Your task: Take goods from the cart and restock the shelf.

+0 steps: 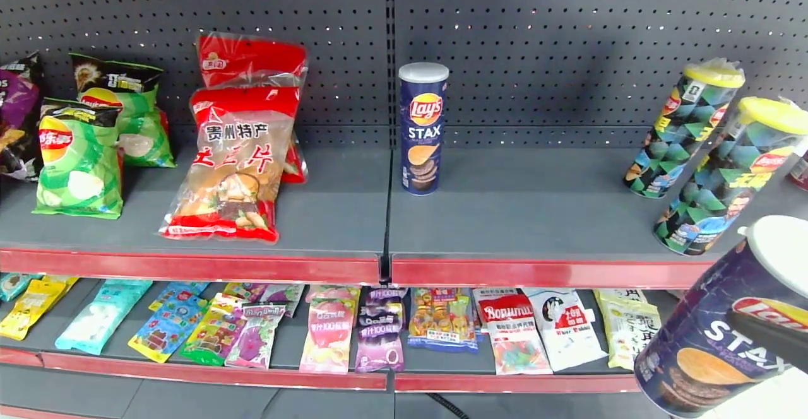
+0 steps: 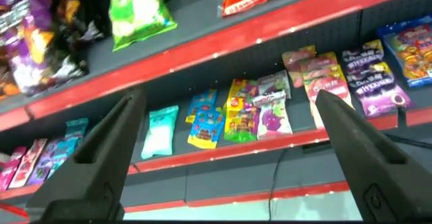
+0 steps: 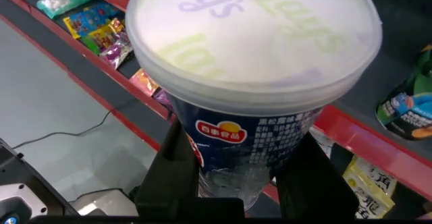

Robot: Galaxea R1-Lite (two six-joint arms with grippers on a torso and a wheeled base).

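Firmly clamped between the fingers of the right gripper (image 3: 243,166), a dark-blue chip can (image 1: 713,330) with a white lid hangs at the robot's lower right, in front of the shelf (image 1: 189,266) and below its upper board. On that board a matching upright can (image 1: 423,129) stands near the middle, well apart from two yellow-lidded patterned cans (image 1: 685,129) on the right and red snack bags (image 1: 233,166) on the left. The left gripper (image 2: 229,102) hangs before the lower shelf's candy packets (image 2: 250,109), fingers wide apart and holding nothing.
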